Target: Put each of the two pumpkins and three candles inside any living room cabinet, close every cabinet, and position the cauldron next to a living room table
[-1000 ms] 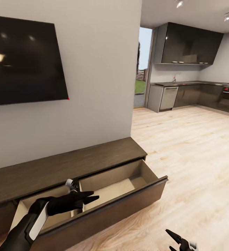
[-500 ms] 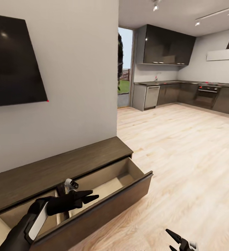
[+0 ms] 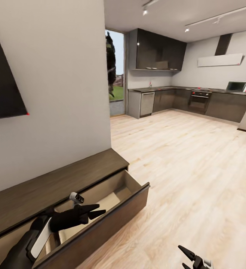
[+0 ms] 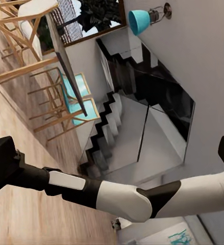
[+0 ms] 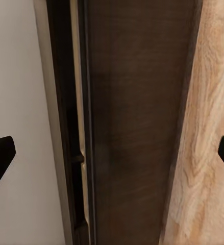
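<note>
The low dark-brown cabinet (image 3: 63, 179) runs along the wall, and its right drawer (image 3: 115, 215) is pulled out, showing a bare beige inside. My left gripper (image 3: 101, 209) hovers open over that drawer with nothing between its fingers. My right gripper (image 3: 182, 257) is open low over the wooden floor; its wrist view looks down the cabinet's dark front (image 5: 132, 122) beside the floor (image 5: 203, 153). The pumpkins, the candles and the cauldron are out of view.
A black TV (image 3: 3, 82) hangs above the cabinet. Pale wood floor (image 3: 183, 168) stretches to a dark kitchen (image 3: 183, 101) past a glass door (image 3: 115, 82). In the left wrist view my other arm (image 4: 106, 194) crosses before stairs and wooden chairs (image 4: 45, 87).
The camera has turned to the right, so the wall, TV and cabinet slid left and more kitchen shows. Both arms hold the same place in the picture. The drawer stays open.
</note>
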Motion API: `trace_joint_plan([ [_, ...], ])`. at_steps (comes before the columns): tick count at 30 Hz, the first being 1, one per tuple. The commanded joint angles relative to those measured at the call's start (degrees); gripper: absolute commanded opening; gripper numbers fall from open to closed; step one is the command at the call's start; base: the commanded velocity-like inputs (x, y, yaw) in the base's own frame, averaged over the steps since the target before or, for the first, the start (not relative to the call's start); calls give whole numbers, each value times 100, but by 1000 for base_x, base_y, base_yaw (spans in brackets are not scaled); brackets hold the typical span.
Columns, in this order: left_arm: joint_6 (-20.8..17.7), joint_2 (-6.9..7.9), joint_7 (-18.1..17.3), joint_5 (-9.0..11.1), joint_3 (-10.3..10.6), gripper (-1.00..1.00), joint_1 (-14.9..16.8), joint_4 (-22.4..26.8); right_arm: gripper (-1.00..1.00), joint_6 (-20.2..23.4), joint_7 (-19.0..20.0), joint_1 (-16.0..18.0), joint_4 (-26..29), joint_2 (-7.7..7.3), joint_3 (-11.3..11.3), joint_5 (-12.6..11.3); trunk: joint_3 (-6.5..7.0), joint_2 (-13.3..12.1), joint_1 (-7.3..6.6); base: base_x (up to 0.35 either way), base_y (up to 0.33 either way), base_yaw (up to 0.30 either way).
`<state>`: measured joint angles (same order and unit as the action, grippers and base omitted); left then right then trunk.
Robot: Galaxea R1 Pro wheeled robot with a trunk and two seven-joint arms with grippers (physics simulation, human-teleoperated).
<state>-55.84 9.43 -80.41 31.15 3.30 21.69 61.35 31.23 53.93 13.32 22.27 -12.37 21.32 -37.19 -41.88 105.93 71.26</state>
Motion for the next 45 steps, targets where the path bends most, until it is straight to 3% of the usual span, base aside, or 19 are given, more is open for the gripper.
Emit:
trace_joint_plan([
  [1, -59, 6, -5, 23, 9, 100, 2, 0, 100, 41, 5, 4, -4, 1, 16, -28, 13, -39, -23, 0, 0, -100],
  [11, -63, 1, 32, -11, 32, 100, 2, 0, 100, 37, 2, 4, -9, -11, 22, -75, 138, -440, -243, 0, 0, -145],
  [14, -66, 9, 40, -18, 47, 100, 2, -1, 100, 14, -25, 4, -12, -14, 26, -71, 116, -440, -243, 0, 0, -184],
  [20, -67, 25, 303, -83, 60, 100, 2, 8, 100, -696, -106, 4, -240, -13, 28, -69, 73, -440, -243, 0, 0, -187],
  [24, -61, -2, 1068, -125, 78, 100, 2, 28, 100, -836, -177, 4, -581, -16, 23, -69, 52, -440, -243, 0, 0, -121],
  [26, -60, -21, 1793, -135, 74, 100, 7, 60, 100, -861, -241, 4, -676, -18, 22, -69, 48, -440, -243, 0, 0, -40],
  [27, -58, -42, 2362, -137, 70, 100, 9, 80, 100, -900, -325, 4, -708, -19, 22, -69, 48, -440, -243, 0, 0, -16],
  [30, -37, -128, 3436, -140, 58, 100, 25, 30, 100, -1283, -609, 4, -729, -16, 17, -66, 47, -440, -243, 0, 0, -7],
  [33, 9, -307, 4532, -150, 55, 100, 51, 69, 100, -1814, -1167, 4, -711, 11, 6, -58, 46, -440, -243, 0, 0, -1],
  [35, 99, -416, 5042, -152, 47, 100, 59, 86, 100, -1959, -1544, 4, -664, 23, 4, -39, 46, -440, -243, 0, 0, 0],
  [40, 536, -640, 5767, -161, 53, 100, 63, 58, 100, -2305, -2044, 4, -636, 33, 3, -34, 46, -440, -243, 0, 0, 0],
  [45, 709, -699, 5910, -162, 72, 100, 44, -8, 100, -2554, -2029, 4, -628, 32, 4, -25, 46, -440, -243, 0, 0, -136],
])
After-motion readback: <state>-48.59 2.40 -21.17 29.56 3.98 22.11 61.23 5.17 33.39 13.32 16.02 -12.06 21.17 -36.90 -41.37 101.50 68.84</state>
